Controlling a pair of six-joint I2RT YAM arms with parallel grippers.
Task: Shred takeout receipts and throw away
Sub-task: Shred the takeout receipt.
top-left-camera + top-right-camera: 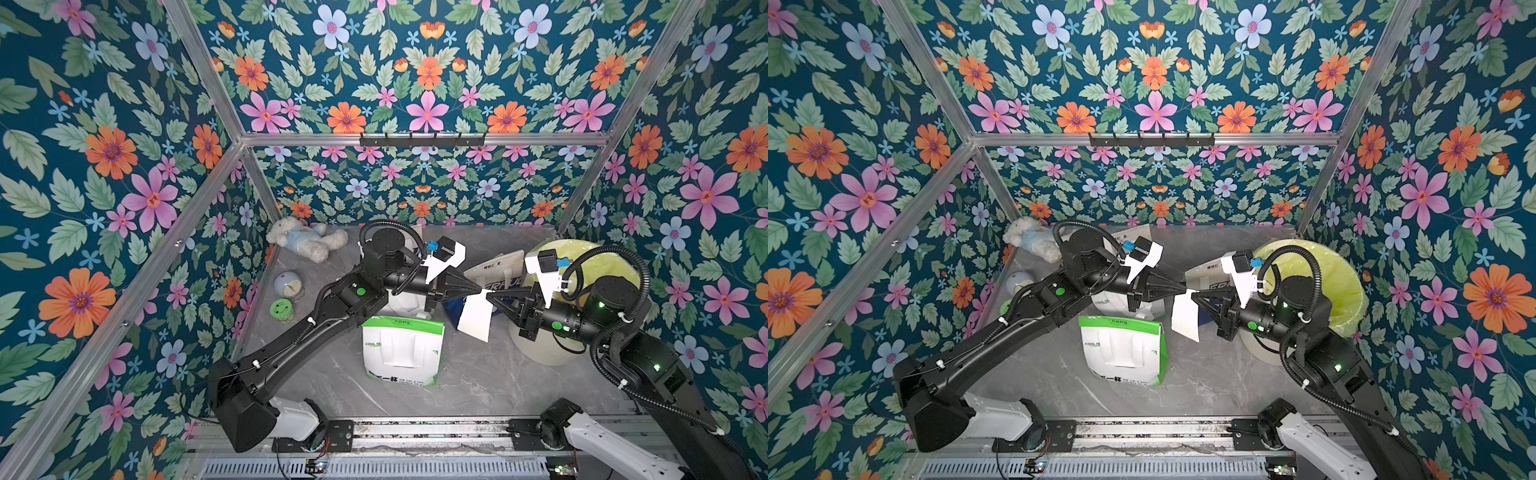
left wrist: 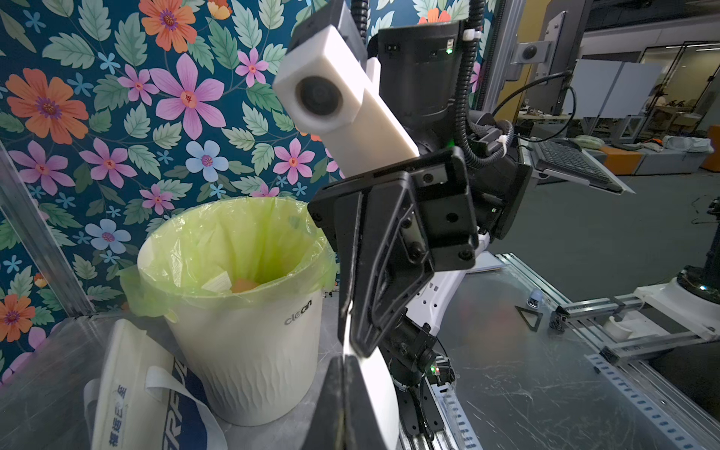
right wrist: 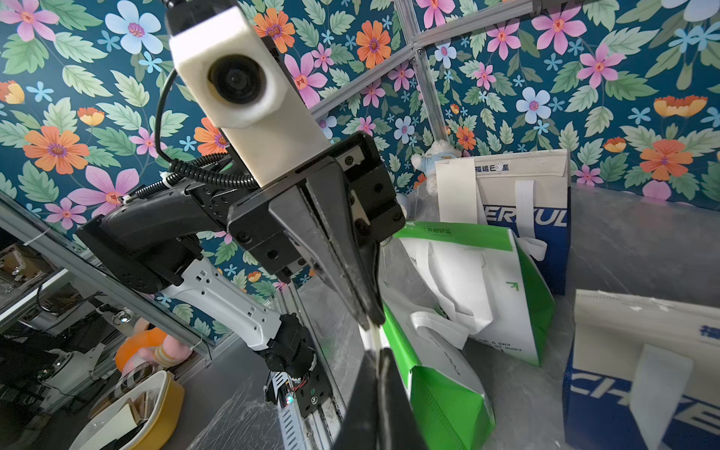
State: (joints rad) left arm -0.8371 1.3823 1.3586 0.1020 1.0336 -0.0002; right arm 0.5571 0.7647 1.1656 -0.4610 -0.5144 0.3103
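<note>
- The receipt (image 1: 475,316) hangs in the air just beside the bin (image 1: 536,353), on the side that faces the green bag (image 1: 401,353). It is above the worktop (image 1: 478,374) and does not touch it.
- The left jaws are closed and pinch the top edge of the receipt, at the end farther from the bin.
- The right jaws are closed also, on the same top edge, at the end nearer to the bin. The two tips almost meet.
- The sheet falls flat from the two grips and is a little slanted.
- The bin stands upright, with a green liner (image 2: 233,233) folded over its rim. Inside lie a pale scrap (image 2: 218,281) and something orange.
- A blue bag (image 2: 128,389) lies just beside the foot of the bin.
- The green bag stands farther from the bin than the receipt does.
- A teddy (image 1: 307,241) and two jars (image 1: 288,286) are well apart from the bin, across the worktop.
</note>
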